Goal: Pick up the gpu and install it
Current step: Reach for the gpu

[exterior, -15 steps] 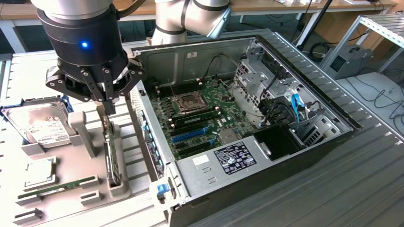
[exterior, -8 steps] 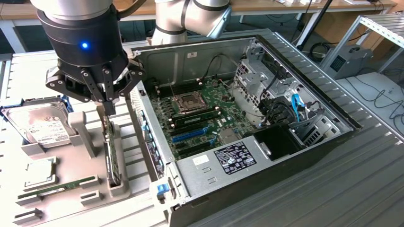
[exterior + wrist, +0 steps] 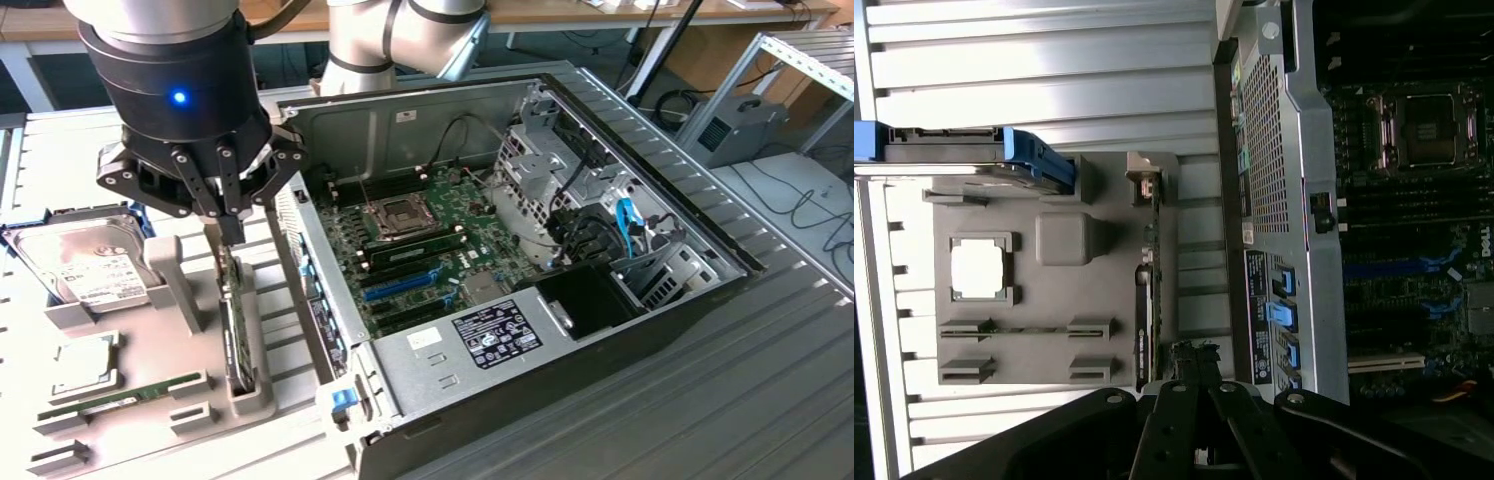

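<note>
The gpu (image 3: 238,330) stands on edge in a slot of the grey holder (image 3: 174,290), a thin dark card with a silver bracket at its upper end. My gripper (image 3: 230,238) hangs just above that upper end, fingers shut together with nothing seen between them. The wrist view looks straight down on the gpu (image 3: 1144,300) as a narrow dark strip in the holder (image 3: 1064,240). There the gripper (image 3: 1189,352) sits slightly to the side of the strip, towards the computer case. The open case (image 3: 441,90) lies beside the holder with its motherboard (image 3: 427,240) and blue slots (image 3: 400,285) exposed.
The holder also carries a silver hard drive (image 3: 80,265), a square processor (image 3: 87,365) and a green memory stick (image 3: 120,400). The case wall (image 3: 1274,200) rises close beside the gpu slot. A second robot arm (image 3: 387,40) stands behind the case.
</note>
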`<control>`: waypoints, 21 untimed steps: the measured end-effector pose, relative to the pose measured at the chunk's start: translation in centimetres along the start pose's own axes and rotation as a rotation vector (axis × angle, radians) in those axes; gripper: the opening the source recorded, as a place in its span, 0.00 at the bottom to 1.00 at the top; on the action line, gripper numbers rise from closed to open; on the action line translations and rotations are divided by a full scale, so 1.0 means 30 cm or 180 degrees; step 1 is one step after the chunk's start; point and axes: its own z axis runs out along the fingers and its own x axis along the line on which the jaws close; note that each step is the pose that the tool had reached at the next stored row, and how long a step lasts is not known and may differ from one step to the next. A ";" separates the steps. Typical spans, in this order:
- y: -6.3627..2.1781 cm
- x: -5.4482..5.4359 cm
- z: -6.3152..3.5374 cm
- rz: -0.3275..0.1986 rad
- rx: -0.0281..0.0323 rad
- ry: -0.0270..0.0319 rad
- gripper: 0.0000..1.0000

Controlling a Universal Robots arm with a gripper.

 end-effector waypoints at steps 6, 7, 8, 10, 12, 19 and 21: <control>-0.009 -0.001 0.001 0.0000 0.0000 0.0000 0.11; -0.009 -0.001 0.001 0.0000 0.0000 0.0000 0.11; -0.009 -0.001 0.001 0.0000 0.0000 0.0000 0.11; -0.011 -0.001 0.001 0.0000 0.0000 0.0000 0.11; -0.013 -0.001 0.000 0.0000 0.0000 0.0000 0.11; -0.030 -0.002 0.000 0.0000 0.0000 0.0000 0.11; -0.034 -0.003 0.000 0.0000 0.0000 0.0000 0.11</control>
